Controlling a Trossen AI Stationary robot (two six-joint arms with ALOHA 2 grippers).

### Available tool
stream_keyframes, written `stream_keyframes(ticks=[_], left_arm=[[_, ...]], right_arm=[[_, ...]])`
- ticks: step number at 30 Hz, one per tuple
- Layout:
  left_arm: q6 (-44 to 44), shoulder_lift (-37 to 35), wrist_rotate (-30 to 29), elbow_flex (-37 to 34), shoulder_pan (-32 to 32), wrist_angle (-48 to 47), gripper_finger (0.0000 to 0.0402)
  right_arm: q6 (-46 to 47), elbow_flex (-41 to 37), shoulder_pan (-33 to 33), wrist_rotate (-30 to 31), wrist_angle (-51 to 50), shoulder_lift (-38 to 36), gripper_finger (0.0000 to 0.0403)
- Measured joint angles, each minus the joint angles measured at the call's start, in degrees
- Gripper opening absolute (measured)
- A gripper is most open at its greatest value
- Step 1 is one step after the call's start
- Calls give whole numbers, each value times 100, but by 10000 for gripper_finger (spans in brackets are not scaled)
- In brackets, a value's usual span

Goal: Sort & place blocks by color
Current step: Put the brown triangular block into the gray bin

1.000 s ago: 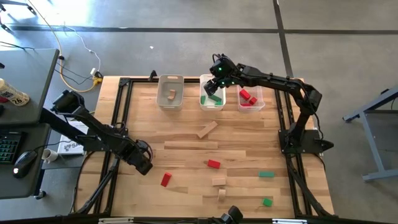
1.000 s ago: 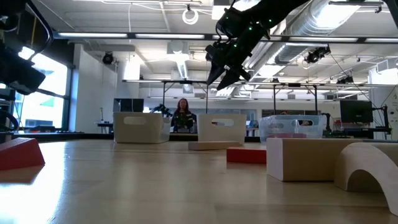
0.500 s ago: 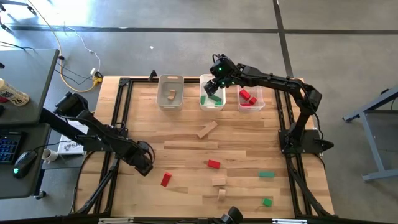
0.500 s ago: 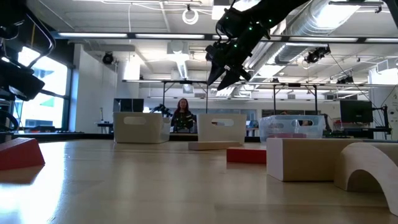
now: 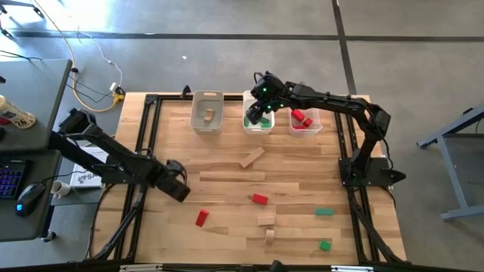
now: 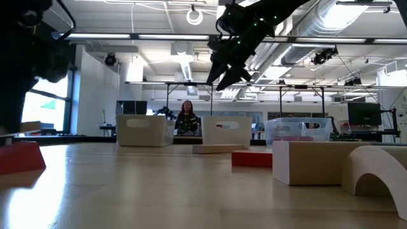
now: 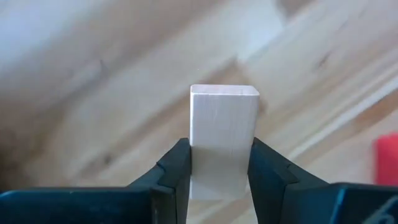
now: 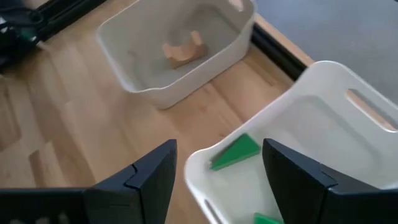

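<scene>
Three bins sit along the table's [image 5: 227, 227] twelve o'clock edge, and I have the right gripper [image 5: 261, 108] hanging above the middle bin [image 5: 258, 127], fingers spread apart with nothing between them. In its wrist view I see a green block [image 8: 235, 152] lying inside that bin, and a tan arch piece [image 8: 183, 51] in the left bin [image 8: 174, 46]. Red blocks [image 5: 302, 117] lie in the right bin [image 5: 305, 130]. My left gripper [image 7: 219, 168] is over the table toward nine o'clock, clamped on a plain tan block [image 7: 222, 137]. Loose on the table I count two red blocks, a green bar, a small green cube and a few tan blocks.
</scene>
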Motion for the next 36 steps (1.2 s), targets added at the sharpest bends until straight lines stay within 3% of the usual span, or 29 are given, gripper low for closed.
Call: stream_keyframes(ticks=[6, 11, 21, 36], left_arm=[[637, -654, -728, 4, 883, 87, 97], [1611, -1124, -997, 7, 1748, 464, 97], [3820, -1422, -627, 13, 3484, 2043, 97], [5903, -1310, -428, 15, 5315, 3887, 97]], right_arm=[[0, 0, 293, 0, -8, 0, 224], [0, 0, 562, 2, -134, 0, 224], [206, 0, 1054, 5, -504, 0, 224], [1250, 0, 1796, 649, -597, -2, 224]])
